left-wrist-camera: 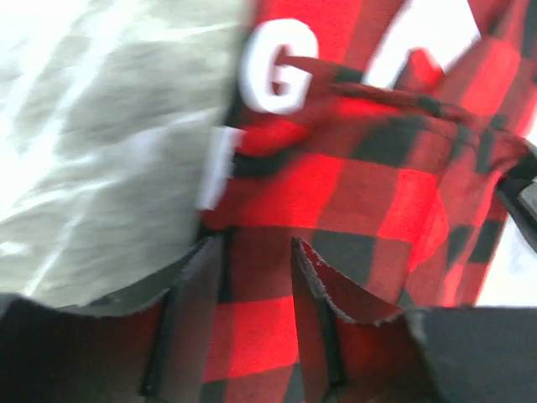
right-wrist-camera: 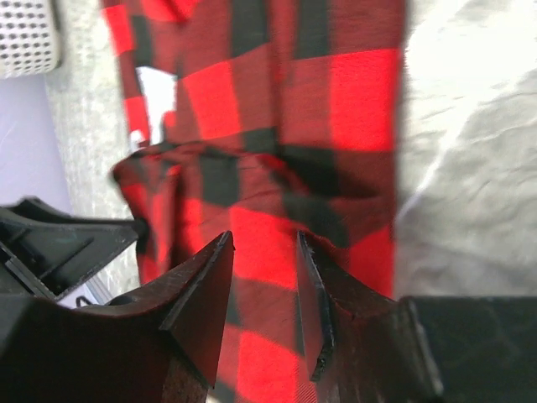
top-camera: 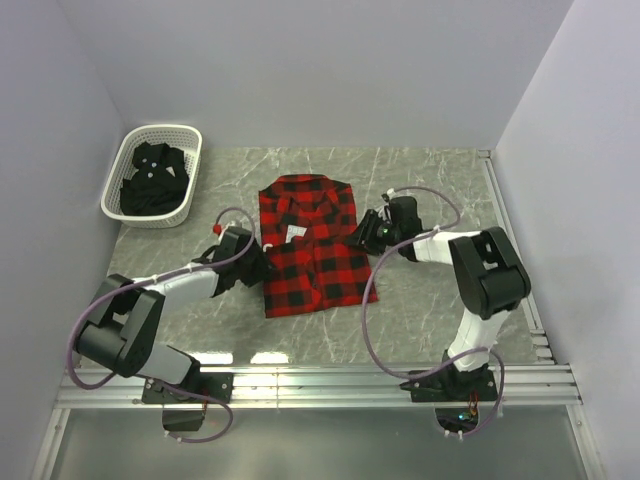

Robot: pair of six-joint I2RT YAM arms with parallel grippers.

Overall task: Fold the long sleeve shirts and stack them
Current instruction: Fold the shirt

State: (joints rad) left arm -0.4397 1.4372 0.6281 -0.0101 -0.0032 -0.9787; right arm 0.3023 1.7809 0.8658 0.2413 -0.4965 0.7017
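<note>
The red-and-black check shirt (top-camera: 318,250) lies flat in the middle of the table, sleeves folded in, collar to the far side. My left gripper (top-camera: 262,268) is at its left edge, jaws part closed with red check cloth (left-wrist-camera: 352,185) filling the gap between them (left-wrist-camera: 256,243). My right gripper (top-camera: 362,235) is at the right edge, its jaws (right-wrist-camera: 263,237) part open over the check cloth (right-wrist-camera: 252,84). The cloth ridges up between the two grippers. The black shirt (top-camera: 155,180) lies crumpled in the basket.
The white lattice basket (top-camera: 150,132) stands at the far left corner, its corner also in the right wrist view (right-wrist-camera: 25,38). A white lettered print (left-wrist-camera: 281,67) shows on the shirt below the collar. Walls close in on three sides; a metal rail (top-camera: 320,385) runs along the near edge.
</note>
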